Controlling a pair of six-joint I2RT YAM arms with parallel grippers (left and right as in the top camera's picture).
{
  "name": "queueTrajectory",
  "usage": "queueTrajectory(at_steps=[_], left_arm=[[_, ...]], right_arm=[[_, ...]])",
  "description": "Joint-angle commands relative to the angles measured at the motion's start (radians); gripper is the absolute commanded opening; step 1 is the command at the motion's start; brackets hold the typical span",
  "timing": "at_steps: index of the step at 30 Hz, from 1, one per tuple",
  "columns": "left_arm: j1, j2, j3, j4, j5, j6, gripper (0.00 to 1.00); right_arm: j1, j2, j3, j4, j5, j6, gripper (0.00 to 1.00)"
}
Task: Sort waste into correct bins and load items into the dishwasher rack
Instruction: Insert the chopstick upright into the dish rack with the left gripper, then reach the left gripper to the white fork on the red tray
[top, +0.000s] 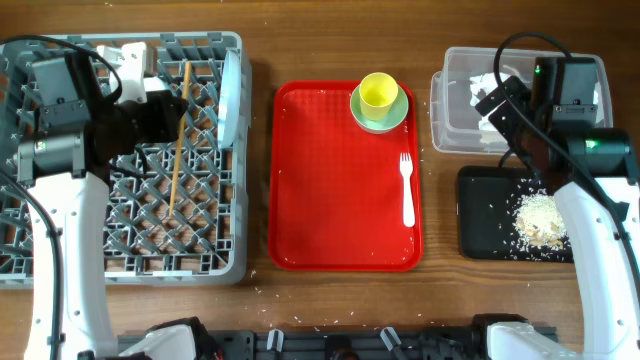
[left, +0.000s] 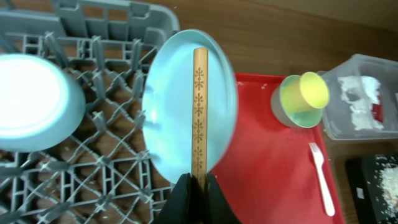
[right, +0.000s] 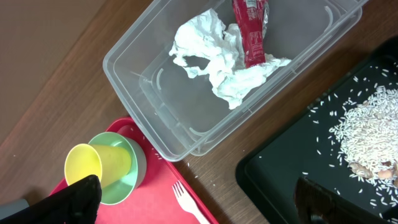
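Note:
The grey dishwasher rack (top: 215, 255) holds an upright pale blue plate (top: 232, 90) and a pale blue bowl (left: 31, 99). My left gripper (left: 198, 186) is shut on a wooden chopstick (top: 178, 140), which reaches over the rack in front of the plate (left: 168, 106). The yellow cup (top: 378, 92) sits in the light green bowl (top: 398, 112). A white fork (top: 407, 190) lies beside them. The clear tub (right: 143, 87) holds white tissue (right: 211, 56) and a red wrapper (right: 249, 31). The black tray (top: 485, 215) holds food scraps (top: 540, 218). My right gripper (right: 196, 202) is open and empty above the tub's near edge.
The red serving tray (top: 320, 180) lies between the rack and the bins, with the cup, green bowl and fork on it. Rice grains are scattered on the black tray, on the wood around it and along the front table edge (top: 300, 320).

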Motion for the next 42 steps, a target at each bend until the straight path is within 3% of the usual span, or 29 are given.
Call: queueTrajectory(at_steps=[1, 4, 8, 9, 11, 12, 14, 18, 21, 22, 23, 24, 28, 29, 31, 35, 38, 42], left_arm=[[0.019, 0.094, -0.014, 0.000, -0.076, 0.027, 0.04], [0.019, 0.247, -0.014, 0.020, -0.076, 0.027, 0.05], [0.021, 0.343, -0.014, 0.098, -0.083, 0.027, 0.13], [0.021, 0.342, -0.014, 0.102, -0.082, 0.027, 0.29], [0.021, 0.342, -0.014, 0.102, -0.082, 0.021, 0.45], [0.021, 0.338, -0.014, 0.098, -0.079, -0.019, 0.45], [0.019, 0.312, -0.014, 0.085, -0.029, -0.064, 0.45], [0.019, 0.151, -0.014, 0.066, 0.027, -0.069, 0.54], [0.014, 0.001, -0.014, 0.047, 0.028, -0.172, 0.55], [-0.002, -0.068, -0.014, 0.040, 0.028, -0.235, 0.63], [-0.029, -0.120, -0.014, 0.037, 0.028, -0.282, 0.87], [-0.076, -0.163, -0.014, 0.037, 0.028, -0.362, 1.00], [-0.359, -0.159, -0.014, 0.070, 0.071, -0.466, 1.00], [-0.478, -0.120, -0.014, 0.111, 0.031, -0.502, 0.95], [-0.635, -0.054, -0.014, 0.172, -0.139, -0.590, 0.94], [-1.004, 0.211, -0.014, 0.327, -0.780, -0.742, 0.94], [-1.136, 0.399, -0.014, 0.457, -0.971, -0.745, 0.93], [-1.205, 0.568, -0.014, 0.574, -1.014, -0.745, 0.90]], right_arm=[[-0.002, 0.004, 0.010, 0.002, 0.002, -0.010, 1.00], [-0.002, 0.004, 0.010, 0.002, 0.002, -0.010, 1.00], [-0.002, 0.004, 0.010, 0.002, 0.002, -0.010, 1.00], [-0.002, 0.004, 0.010, 0.002, 0.002, -0.010, 1.00], [-0.002, 0.004, 0.010, 0.002, 0.002, -0.010, 1.00], [-0.002, 0.004, 0.010, 0.002, 0.002, -0.010, 1.00], [-0.002, 0.004, 0.010, 0.002, 0.002, -0.010, 0.99], [-0.002, 0.004, 0.010, 0.002, 0.002, -0.010, 1.00], [-0.002, 0.004, 0.010, 0.002, 0.002, -0.010, 1.00], [-0.002, 0.004, 0.010, 0.002, 0.002, -0.010, 1.00], [-0.002, 0.004, 0.010, 0.002, 0.002, -0.010, 1.00], [-0.002, 0.004, 0.010, 0.002, 0.002, -0.010, 1.00], [-0.002, 0.004, 0.010, 0.002, 0.002, -0.010, 1.00], [-0.002, 0.004, 0.010, 0.002, 0.002, -0.010, 1.00], [-0.002, 0.004, 0.010, 0.002, 0.002, -0.010, 1.00], [-0.002, 0.004, 0.010, 0.002, 0.002, -0.010, 1.00], [-0.002, 0.004, 0.010, 0.003, 0.002, -0.010, 1.00], [-0.002, 0.004, 0.010, 0.003, 0.002, -0.010, 1.00]])
